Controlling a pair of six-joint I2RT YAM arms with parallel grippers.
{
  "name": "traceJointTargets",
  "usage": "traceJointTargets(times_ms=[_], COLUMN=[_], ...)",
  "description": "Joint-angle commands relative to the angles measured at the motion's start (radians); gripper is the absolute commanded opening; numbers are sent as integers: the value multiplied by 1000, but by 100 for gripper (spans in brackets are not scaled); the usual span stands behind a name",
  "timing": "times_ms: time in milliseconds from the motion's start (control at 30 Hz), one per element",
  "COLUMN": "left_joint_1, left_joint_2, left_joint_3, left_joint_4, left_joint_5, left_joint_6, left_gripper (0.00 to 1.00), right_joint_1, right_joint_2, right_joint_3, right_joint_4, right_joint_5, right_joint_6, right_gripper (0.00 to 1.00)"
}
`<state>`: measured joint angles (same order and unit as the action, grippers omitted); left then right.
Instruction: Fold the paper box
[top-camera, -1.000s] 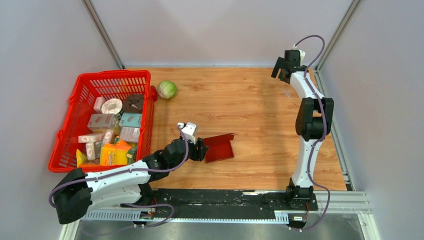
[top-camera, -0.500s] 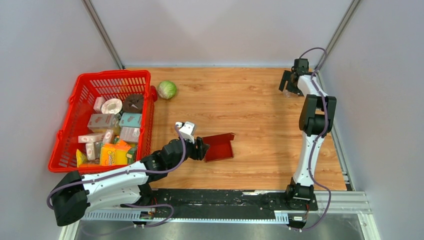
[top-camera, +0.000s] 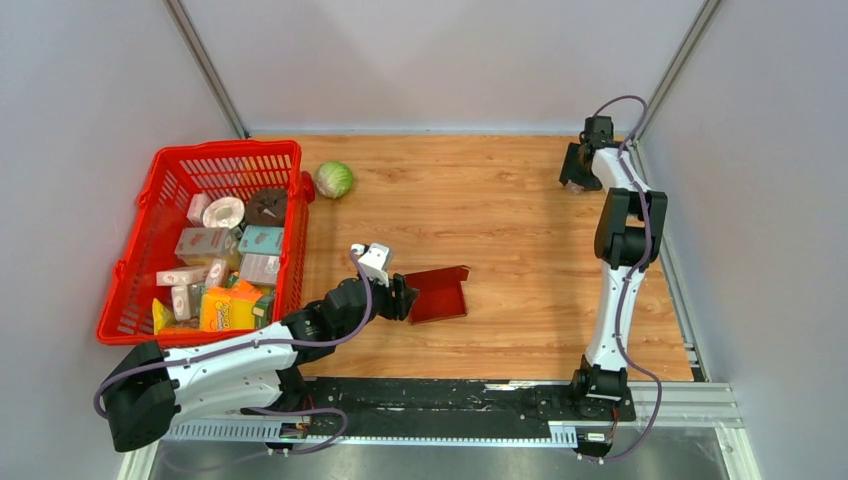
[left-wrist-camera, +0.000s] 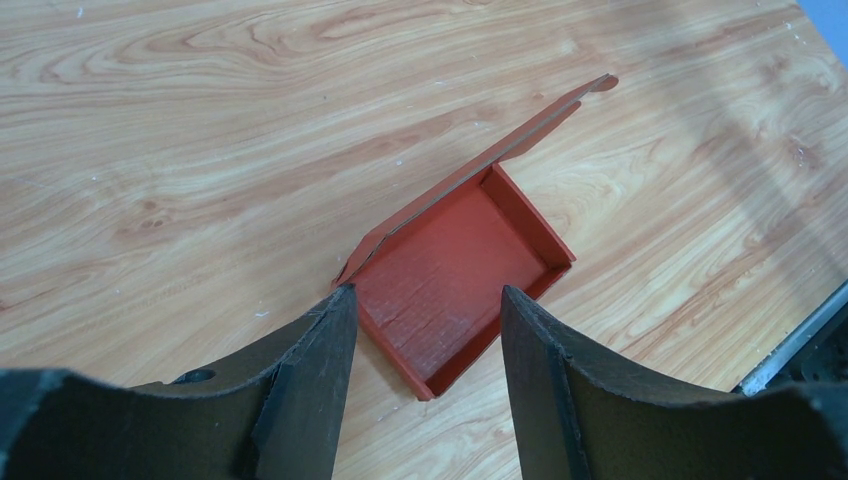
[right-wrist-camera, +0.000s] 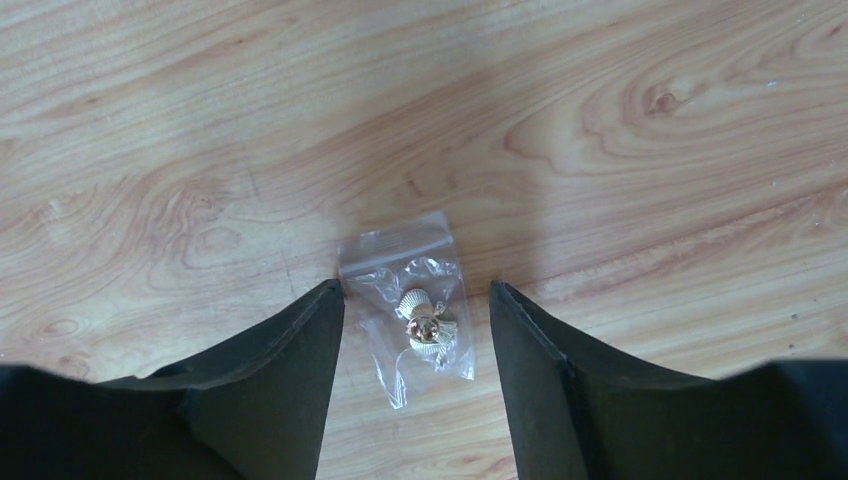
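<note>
Left gripper (left-wrist-camera: 425, 292): I record its fingers spread, nothing pinched, low over the wooden table (top-camera: 500, 200). Right gripper (right-wrist-camera: 415, 286): fingers likewise spread, holding nothing, pointing down at the table's far right corner.

Red mesh basket (top-camera: 225, 150): sits well off to the left of the left gripper, packed with small cartons and packets.

Paper box (left-wrist-camera: 450, 275): dark red, lying on the table directly ahead of the left gripper, its near corner reaching in between the two fingertips. I cannot tell whether either finger touches it. It is partly formed: low walls stand on its right and near sides, and one long flap stands tilted along its left side.

Cabbage (top-camera: 334, 179): far ahead of the left gripper, just beside the basket's corner.

Small clear bag (right-wrist-camera: 408, 310): flat on the table between the right gripper's fingers, shell-like trinkets inside.
</note>
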<state>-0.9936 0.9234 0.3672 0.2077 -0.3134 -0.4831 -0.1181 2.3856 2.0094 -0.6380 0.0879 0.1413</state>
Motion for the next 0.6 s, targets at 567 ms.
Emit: traceJointTargets(times_ms=[567], left_joint_1=[-4], left_joint_2=[5], left_joint_3=[6], left_joint_4=[39], left_joint_5=[-4], left_joint_6=[20], left_gripper=[63], right_joint_1=[64], right_joint_2=[-31], right_joint_3=[2], right_joint_4=[-42], right_joint_5=[110], right_joint_6=[9], right_gripper=[37])
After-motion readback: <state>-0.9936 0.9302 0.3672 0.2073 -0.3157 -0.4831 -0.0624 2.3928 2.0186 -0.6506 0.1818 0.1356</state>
